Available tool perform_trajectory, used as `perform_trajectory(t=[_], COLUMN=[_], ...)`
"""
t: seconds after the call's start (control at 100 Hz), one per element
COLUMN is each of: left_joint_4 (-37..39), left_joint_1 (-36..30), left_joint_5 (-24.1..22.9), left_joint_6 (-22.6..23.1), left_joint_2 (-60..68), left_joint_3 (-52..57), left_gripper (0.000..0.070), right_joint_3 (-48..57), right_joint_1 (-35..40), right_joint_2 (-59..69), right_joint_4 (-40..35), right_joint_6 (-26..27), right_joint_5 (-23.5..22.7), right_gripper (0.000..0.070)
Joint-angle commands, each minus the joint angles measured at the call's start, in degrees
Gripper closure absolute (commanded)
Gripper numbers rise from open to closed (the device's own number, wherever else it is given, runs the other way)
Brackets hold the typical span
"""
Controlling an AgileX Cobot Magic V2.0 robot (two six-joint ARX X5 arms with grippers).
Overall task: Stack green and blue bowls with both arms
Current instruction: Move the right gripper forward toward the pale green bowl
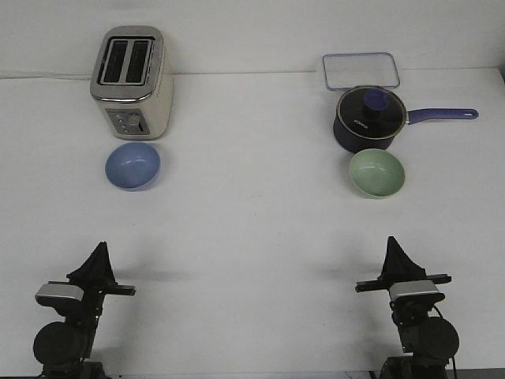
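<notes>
The blue bowl (pixel 132 165) is sitting upright toward the far left corner of the white counter (pixel 252 237), just in front of the toaster (pixel 132 81) and apart from it by a narrow gap. The green bowl (pixel 377 173) is sitting upright toward the far right corner, just in front of the saucepan (pixel 369 119), their rims nearly touching. The two bowls are lying well apart, with bare counter between them. The saucepan is wearing its glass lid, and its handle is pointing toward the right edge. A clear tray (pixel 360 70) is lying behind the saucepan at the far edge.

The left claw (pixel 99 256) is resting near the near left corner, well apart from the blue bowl and grasping nothing. The right claw (pixel 394 249) is resting near the near right corner, well apart from the green bowl and grasping nothing. Each claw's prongs are appearing as one point; they are clenched.
</notes>
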Motion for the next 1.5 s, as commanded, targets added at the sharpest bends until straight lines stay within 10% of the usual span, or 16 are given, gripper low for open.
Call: perform_trajectory(t=[0.0,0.32,1.099,1.489], left_joint_4=[0.8,0.8,0.8,0.8], left_joint_1=[0.1,0.1,0.1,0.1], left_joint_5=[-0.1,-0.1,-0.1,-0.1], left_joint_6=[-0.5,-0.5,-0.5,-0.5], left_joint_2=[0.0,0.0,0.0,0.0], left_joint_3=[-1.1,-1.1,-1.1,-1.1], left_gripper=[0.0688,0.0688,0.0688,0.0688], right_joint_3=[-0.1,3.6,53.5,56.2], right_joint_1=[0.0,0.0,0.0,0.0], right_joint_2=[-0.1,-0.1,35.0,42.9], right_joint_4=[0.7,-2.6,-47.1,-50.5], right_joint_6=[0.6,1.7,2.3,2.3], right_joint_5=[0.0,0.0,1.4,1.5], right_gripper=[0.0700,0.0700,0.0700,0.0700])
